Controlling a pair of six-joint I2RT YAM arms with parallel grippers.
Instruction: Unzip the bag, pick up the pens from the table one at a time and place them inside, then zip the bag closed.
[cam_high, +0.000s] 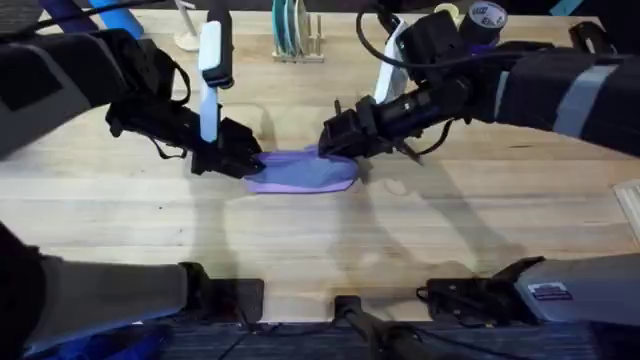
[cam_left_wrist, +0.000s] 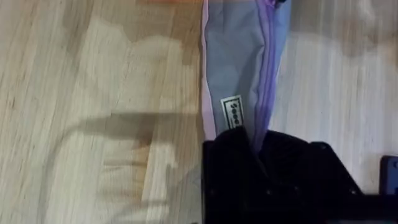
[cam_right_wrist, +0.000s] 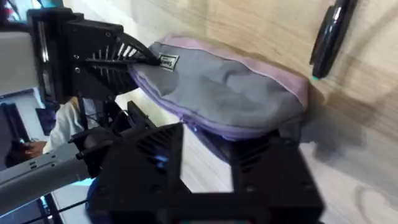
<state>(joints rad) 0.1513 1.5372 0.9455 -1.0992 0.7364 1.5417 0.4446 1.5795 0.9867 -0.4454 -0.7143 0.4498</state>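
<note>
Black left gripper (cam_high: 240, 160) pinched on one end of lavender pencil pouch (cam_high: 300, 172), black right gripper (cam_high: 340, 140) closing on opposite end, pouch flat between them on butcher-block table (cam_high: 320, 240), dark pen (cam_right_wrist: 329, 34) just beyond pouch

Robotics laboratory workstation. Two dark robot arms, coming in from either side of a light butcher-block table (cam_high: 120, 220), reach over its planks; the left gripper (cam_high: 240, 160) and right gripper (cam_high: 335, 140) meet at a lavender pencil pouch (cam_high: 300, 172), the sort of small test object used in manipulation trials. Black cables (cam_high: 375, 45) trail from the arms. Along the far edge stands a wooden rack holding upright plates (cam_high: 292, 30). A seated person (cam_right_wrist: 59, 127) appears in the room behind, in the right wrist view.
</note>
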